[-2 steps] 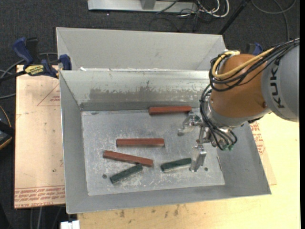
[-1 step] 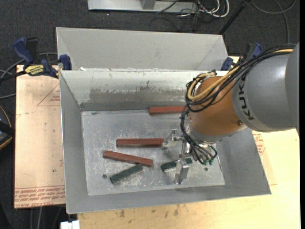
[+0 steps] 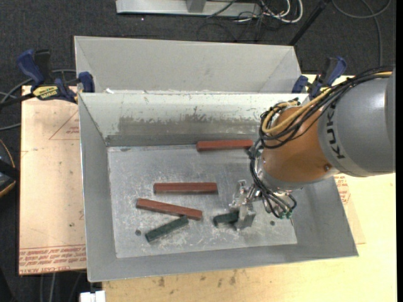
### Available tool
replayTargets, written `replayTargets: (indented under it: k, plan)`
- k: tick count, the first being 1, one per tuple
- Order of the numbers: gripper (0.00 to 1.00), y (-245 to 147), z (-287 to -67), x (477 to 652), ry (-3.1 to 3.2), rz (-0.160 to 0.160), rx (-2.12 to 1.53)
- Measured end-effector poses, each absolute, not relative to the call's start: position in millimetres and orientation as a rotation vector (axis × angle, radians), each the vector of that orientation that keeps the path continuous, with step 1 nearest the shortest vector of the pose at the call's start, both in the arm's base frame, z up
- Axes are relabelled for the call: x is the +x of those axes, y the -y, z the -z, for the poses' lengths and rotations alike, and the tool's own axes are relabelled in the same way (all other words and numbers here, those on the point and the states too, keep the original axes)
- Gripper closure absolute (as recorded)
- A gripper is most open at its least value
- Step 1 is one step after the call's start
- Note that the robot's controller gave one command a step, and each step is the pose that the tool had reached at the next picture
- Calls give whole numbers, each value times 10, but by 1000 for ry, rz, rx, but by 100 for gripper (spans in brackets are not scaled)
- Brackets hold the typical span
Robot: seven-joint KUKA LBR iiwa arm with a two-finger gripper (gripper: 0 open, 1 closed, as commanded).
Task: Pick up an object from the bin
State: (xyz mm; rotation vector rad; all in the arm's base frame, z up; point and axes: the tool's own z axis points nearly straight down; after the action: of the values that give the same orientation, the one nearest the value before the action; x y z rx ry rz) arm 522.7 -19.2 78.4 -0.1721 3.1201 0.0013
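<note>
My gripper (image 3: 243, 211) is down at the bin floor, right of the middle and near the front. A short dark green block (image 3: 223, 219) lies right at its tip, sticking out to the left, with its right end hidden under the gripper. Whether the block is gripped I cannot tell. A red-brown bar (image 3: 185, 188) lies flat a little to the left of the gripper. Another red-brown bar (image 3: 169, 209) lies slanted just in front of that one.
A longer dark green bar (image 3: 167, 229) lies slanted at the front left. A third red-brown bar (image 3: 223, 145) rests along the foot of the bin's back wall. The arm's orange cover and cables hang over the bin's right side.
</note>
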Motion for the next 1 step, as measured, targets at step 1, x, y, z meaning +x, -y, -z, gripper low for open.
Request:
replayTargets:
  k: [1]
  plan:
    - [100, 192, -784, 5226, -3120, -1, -172]
